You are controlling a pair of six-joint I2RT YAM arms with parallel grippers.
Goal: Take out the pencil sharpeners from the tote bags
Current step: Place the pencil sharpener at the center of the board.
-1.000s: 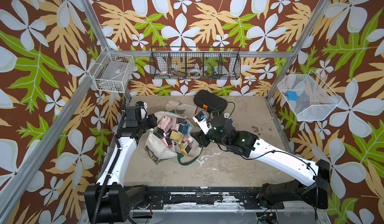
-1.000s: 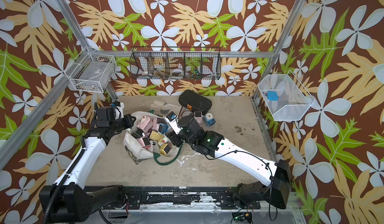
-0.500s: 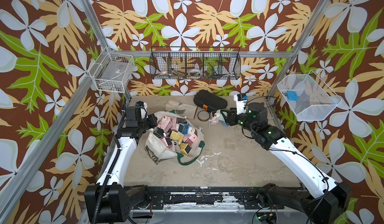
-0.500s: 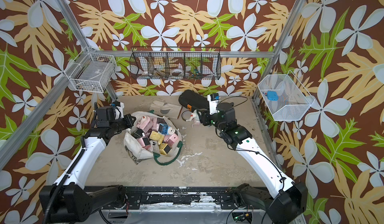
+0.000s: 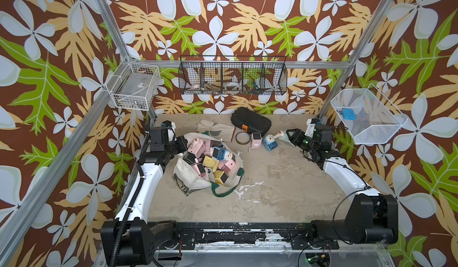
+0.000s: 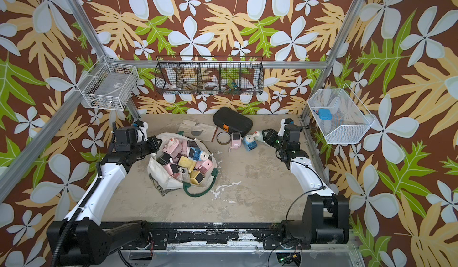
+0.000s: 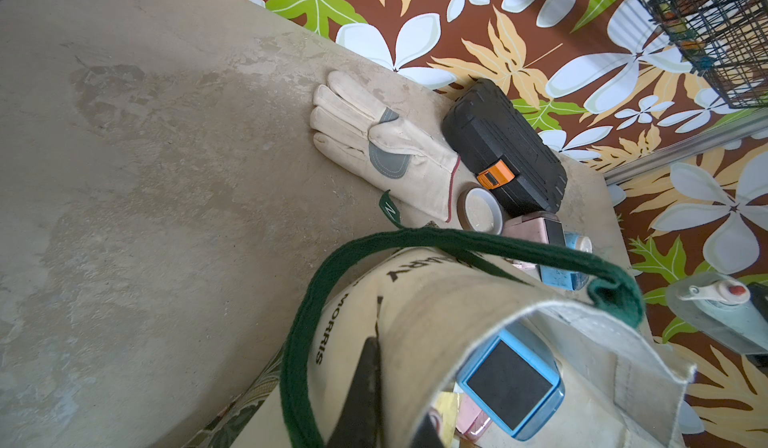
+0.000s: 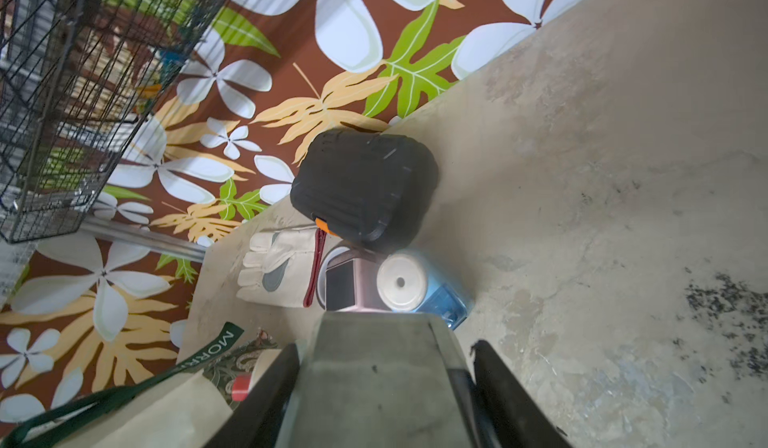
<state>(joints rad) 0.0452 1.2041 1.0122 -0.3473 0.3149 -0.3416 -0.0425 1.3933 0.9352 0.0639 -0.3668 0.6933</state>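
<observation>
- the left tool [image 5: 183, 146] is pressed together on the far-left rim of the cream tote bag [image 5: 189, 177], pinching the canvas. this looks meant to hold the mouth up and wide, so the other arm can reach in from the open side.
- the bag slumps on the tabletop [image 5: 285, 179], left of centre, with its mouth facing up. most of the pencil sharpeners [image 5: 210, 159] are piled inside it, pink, yellow and blue, packed against one another.
- the right tool [image 5: 290, 137] sits at the back right, well apart from the bag. its fingers [image 8: 498, 400] clamp the sides of a mint sharpener [image 8: 374, 379]. whether that one hangs just above the tabletop or already touches it, i cannot tell.
- it is held just beside a blue sharpener [image 5: 271, 142], which stands next to a pink sharpener [image 5: 256, 139]. both are out of the bag, so this seems to be the drop-off row, and letting go here is likely the step in hand.
- the row is hemmed in. a brown tape roll [image 5: 241, 138] lies at its left end, a black hard case [image 5: 250, 122] sits behind it, and a work glove [image 5: 215, 129] lies past the roll.
- the right arm is close to the tabletop's right edge, so there is little room that way.
- a wide bare stretch of tabletop lies in front, between the bag and the right arm, giving an open way back to the bag's mouth.
- the green strap handle [image 5: 223, 194] loops out at the bag's near side and could snag a low pass.
</observation>
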